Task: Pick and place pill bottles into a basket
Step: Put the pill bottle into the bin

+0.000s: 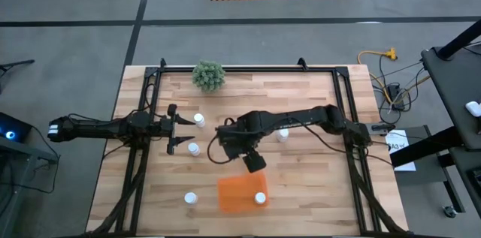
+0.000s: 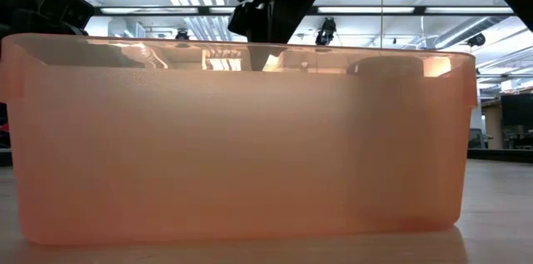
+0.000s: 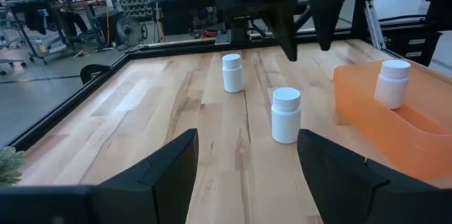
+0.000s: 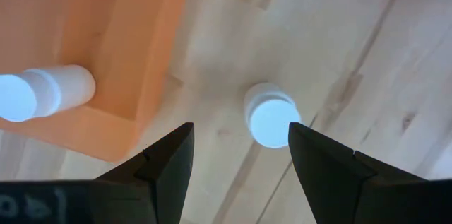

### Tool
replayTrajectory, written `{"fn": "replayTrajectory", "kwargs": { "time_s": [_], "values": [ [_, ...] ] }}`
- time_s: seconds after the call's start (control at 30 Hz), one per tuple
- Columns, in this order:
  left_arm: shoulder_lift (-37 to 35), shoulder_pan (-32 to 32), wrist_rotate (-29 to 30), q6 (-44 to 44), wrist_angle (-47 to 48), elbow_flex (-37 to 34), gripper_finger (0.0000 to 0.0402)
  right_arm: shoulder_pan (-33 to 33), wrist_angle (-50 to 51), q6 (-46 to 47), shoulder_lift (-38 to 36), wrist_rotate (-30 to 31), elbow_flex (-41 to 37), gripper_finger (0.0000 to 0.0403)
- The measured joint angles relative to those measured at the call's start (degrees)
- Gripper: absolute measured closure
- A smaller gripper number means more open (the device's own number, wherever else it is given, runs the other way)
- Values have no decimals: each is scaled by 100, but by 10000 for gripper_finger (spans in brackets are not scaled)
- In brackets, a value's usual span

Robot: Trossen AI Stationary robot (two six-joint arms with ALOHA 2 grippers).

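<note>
The right end effector hangs over the middle of the tabletop, fingers spread wide and empty, just above the orange basket's far rim. One pill bottle stands inside the basket, at its right end. The left end effector waits spread open near the left edge, with two bottles just beyond its fingertips. Another bottle stands beside the basket's left end, one more by the right arm.
</note>
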State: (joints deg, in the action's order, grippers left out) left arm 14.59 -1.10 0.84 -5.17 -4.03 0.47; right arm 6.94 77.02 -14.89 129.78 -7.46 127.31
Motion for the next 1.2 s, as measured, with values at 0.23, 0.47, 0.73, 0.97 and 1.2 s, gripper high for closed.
{"fn": "replayTrajectory", "kwargs": {
  "time_s": [0.23,0.47,0.73,0.97,1.2],
  "values": [
    [0,0,0,0,0,0,177,-148,-12,-50,0,4,0,183],
    [0,0,0,0,0,-2,177,-209,-29,-109,0,5,0,183],
    [0,4,0,0,0,-1,177,-236,-63,-162,0,2,0,183],
    [0,4,0,0,0,0,177,-241,-97,-166,0,2,-2,183],
    [0,2,0,0,0,-1,177,-260,-173,-167,0,-1,-77,183]
  ]
}}
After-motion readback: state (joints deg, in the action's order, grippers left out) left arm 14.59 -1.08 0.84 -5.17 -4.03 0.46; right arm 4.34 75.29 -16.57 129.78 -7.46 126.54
